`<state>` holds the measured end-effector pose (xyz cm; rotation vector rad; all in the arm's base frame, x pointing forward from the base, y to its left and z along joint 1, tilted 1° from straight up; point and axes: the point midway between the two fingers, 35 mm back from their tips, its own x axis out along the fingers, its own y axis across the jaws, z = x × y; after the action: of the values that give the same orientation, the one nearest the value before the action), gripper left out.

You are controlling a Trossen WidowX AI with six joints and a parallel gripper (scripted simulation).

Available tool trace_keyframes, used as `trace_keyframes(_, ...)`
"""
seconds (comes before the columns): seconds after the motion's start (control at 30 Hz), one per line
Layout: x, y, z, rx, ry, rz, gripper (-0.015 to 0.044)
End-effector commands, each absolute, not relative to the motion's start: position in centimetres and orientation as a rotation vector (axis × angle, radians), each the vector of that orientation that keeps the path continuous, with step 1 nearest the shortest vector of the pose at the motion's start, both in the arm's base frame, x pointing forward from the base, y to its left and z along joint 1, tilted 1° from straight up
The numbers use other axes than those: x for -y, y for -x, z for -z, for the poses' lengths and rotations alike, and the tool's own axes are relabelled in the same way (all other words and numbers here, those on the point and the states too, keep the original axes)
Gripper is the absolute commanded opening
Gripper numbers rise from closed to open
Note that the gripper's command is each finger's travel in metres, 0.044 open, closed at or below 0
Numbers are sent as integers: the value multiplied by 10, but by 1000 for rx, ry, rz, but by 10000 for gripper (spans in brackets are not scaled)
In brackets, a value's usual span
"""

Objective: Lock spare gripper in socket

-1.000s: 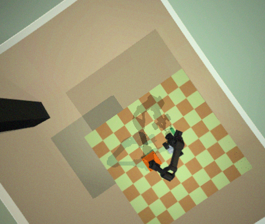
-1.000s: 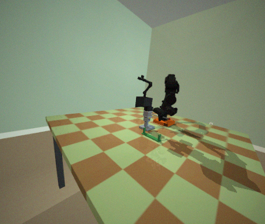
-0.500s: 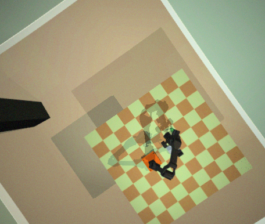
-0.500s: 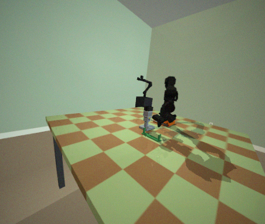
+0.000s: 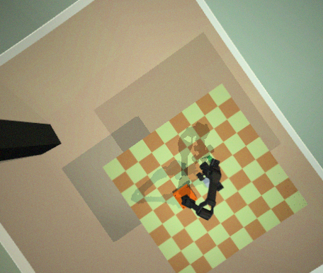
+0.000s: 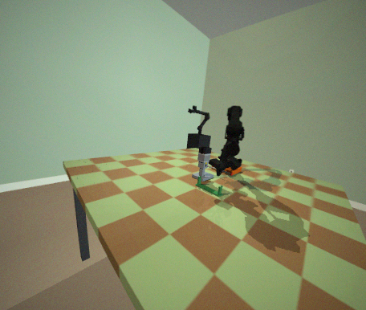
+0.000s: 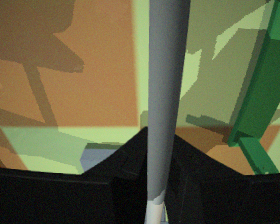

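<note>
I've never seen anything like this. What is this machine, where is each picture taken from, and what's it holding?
It's a single black robot arm standing on a checkered table. One picture looks down from above, one looks across the table from the side, and the third is taken close up from the arm's wrist. There, the dark fingers of its gripper are closed on a smooth gray rod, apparently the lock pin. Near the arm are a gray mount with a dark-topped upright piece on it, and a low green bracket. An orange block sits by the arm's foot.
</note>
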<state>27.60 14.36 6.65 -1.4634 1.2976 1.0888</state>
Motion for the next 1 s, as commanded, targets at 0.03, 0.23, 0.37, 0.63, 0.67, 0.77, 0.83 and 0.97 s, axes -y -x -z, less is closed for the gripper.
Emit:
trace_keyframes(0.03,-140,-275,-64,-1296,1467,-1090,0)
trace_keyframes(0.23,-136,-276,-65,-1294,1468,-1088,0)
trace_keyframes(0.37,-134,-276,-65,-1293,1468,-1088,0)
trace_keyframes(0.63,-130,-279,-65,-1294,1468,-1088,0)
trace_keyframes(0.67,-129,-278,-65,-1294,1468,-1089,0)
trace_keyframes(0.77,-127,-276,-65,-1294,1468,-1090,0)
trace_keyframes(0.83,-126,-276,-65,-1294,1468,-1090,0)
trace_keyframes(0.97,-124,-279,-64,-1293,1469,-1089,0)
